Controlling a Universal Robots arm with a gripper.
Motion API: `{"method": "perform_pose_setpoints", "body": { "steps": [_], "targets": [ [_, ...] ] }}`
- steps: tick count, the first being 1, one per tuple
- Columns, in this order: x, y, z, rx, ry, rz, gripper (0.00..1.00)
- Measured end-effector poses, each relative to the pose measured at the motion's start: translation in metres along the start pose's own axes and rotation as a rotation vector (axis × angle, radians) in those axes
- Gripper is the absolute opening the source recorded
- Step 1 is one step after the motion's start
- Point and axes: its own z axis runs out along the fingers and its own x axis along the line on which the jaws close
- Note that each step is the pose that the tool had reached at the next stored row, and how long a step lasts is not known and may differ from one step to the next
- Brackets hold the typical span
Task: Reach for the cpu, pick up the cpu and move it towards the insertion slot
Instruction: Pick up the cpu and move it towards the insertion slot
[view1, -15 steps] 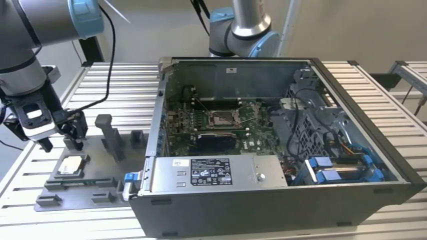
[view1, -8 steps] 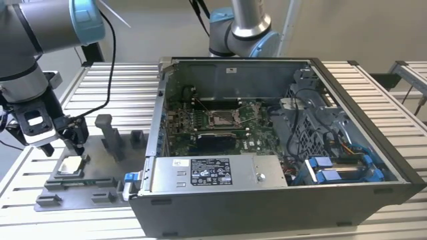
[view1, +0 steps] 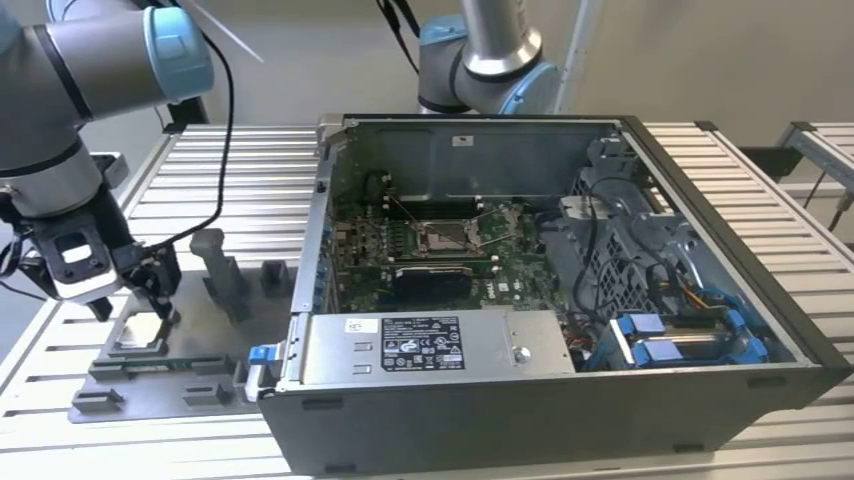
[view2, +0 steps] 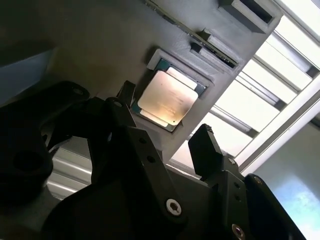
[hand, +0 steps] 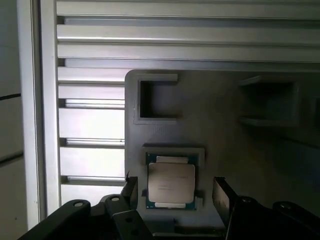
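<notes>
Your hand is open. In both wrist views its two dark fingers stand on opposite sides of the cpu, with a gap showing on each side and no contact that you can see. The finger bases are cut off by the picture edge, and you cannot tell whether the tips reach the grey fixture plate.

The cpu lies flat in a shallow square nest with a raised rim on that plate. Its pale metal top faces up, with a thin green border around it. In the second wrist view the cpu shows between the fingertips of the hand.

In the exterior view the hand hangs low over the fixture plate at about 9 o'clock from the open computer case, and it leaves the nest in view, so the chip is easy to make out there. The insertion slot sits well apart inside the case, at about 3 o'clock from the hand, on the green board. Plate and case both rest on the slatted table.
</notes>
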Motion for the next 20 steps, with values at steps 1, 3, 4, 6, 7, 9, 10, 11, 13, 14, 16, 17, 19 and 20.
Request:
{"method": "perform_pose_setpoints", "body": {
  "steps": [1, 3, 4, 6, 7, 9, 10, 11, 13, 14, 16, 17, 19, 20],
  "targets": [
    [0.0000, 0.0000, 0.0012, 0.0000, 0.0000, 0.000, 1.00],
    [0.0005, -0.0001, 0.0037, 0.0001, 0.0001, 0.000, 1.00],
    [0.0007, -0.0002, 0.0048, 0.0001, 0.0001, 0.000, 1.00],
    [0.0011, -0.0003, 0.0071, 0.0001, 0.0000, 0.000, 1.00],
    [0.0014, -0.0004, 0.0080, 0.0002, 0.0001, 0.000, 1.00],
    [0.0022, -0.0004, 0.0097, 0.0001, -0.0001, 0.000, 1.00],
    [0.0025, -0.0004, 0.0105, 0.0000, -0.0001, 0.000, 1.00],
    [0.0027, -0.0005, 0.0113, 0.0000, -0.0002, 0.000, 1.00],
    [0.0031, -0.0005, 0.0124, 0.0001, 0.0000, 0.000, 1.00],
    [0.0032, -0.0005, 0.0130, 0.0001, 0.0000, 0.000, 1.00],
    [0.0033, -0.0005, 0.0144, 0.0002, 0.0001, 0.000, 1.00],
    [0.0034, -0.0006, 0.0151, 0.0001, 0.0000, 0.000, 1.00],
    [0.0034, -0.0006, 0.0166, 0.0000, -0.0001, 0.000, 1.00],
    [0.0034, -0.0006, 0.0173, 0.0000, -0.0001, 0.000, 1.00]
  ]
}}
